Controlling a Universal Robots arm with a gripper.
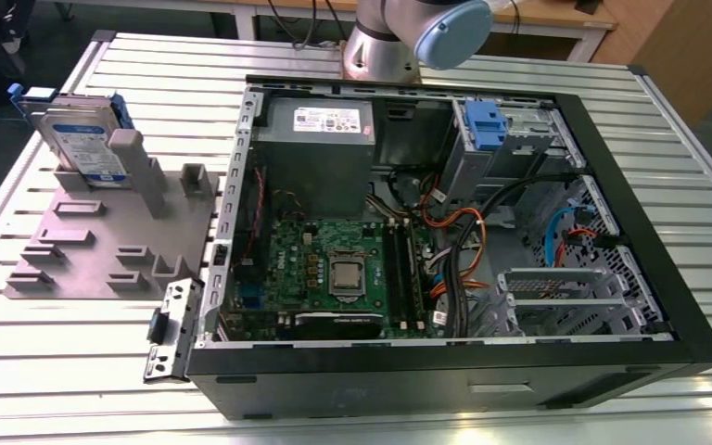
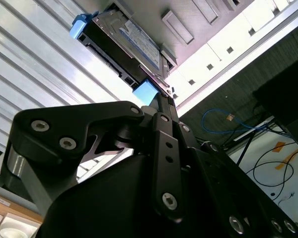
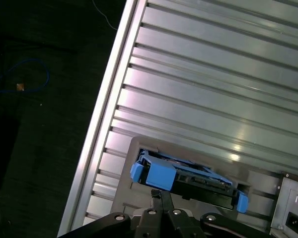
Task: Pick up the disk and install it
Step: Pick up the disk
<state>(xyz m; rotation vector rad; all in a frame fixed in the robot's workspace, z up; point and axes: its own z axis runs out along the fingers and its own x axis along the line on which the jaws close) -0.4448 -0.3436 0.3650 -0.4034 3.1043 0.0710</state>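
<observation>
The disk (image 1: 84,139) stands on its edge in a slot at the back of a grey holder (image 1: 96,246), on the exterior view's left. It is silver, with a white-and-blue label and a blue carrier frame. In both wrist views the black gripper (image 2: 165,99) (image 3: 161,196) points at the disk (image 2: 134,42) (image 3: 188,179) from a distance. Its two fingers are pressed together, shut, with nothing between them. Their tips line up with the blue tab (image 3: 161,176) at one end of the carrier.
An open black computer case (image 1: 653,278) lies on the slatted metal table (image 1: 703,185), to the exterior view's right of the holder. Inside are a green board (image 1: 331,264), cables and a bay with a blue clip (image 1: 486,125). The arm's base (image 1: 387,42) stands behind the case.
</observation>
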